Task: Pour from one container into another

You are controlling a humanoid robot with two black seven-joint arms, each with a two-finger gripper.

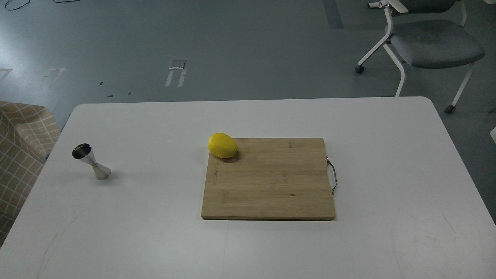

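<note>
A shiny steel hourglass-shaped jigger [91, 161] stands upright on the white table [155, 240] near its left edge, its open mouth facing up. The clear glass tumbler is out of view. Neither of my arms nor either gripper shows in the head view.
A bamboo cutting board [271, 180] with a metal handle [332, 175] on its right side lies at the table's centre. A yellow lemon [223, 145] rests on the board's far left corner. A grey office chair [426, 42] stands beyond the table's far right. A checked fabric seat [19, 155] is at the left.
</note>
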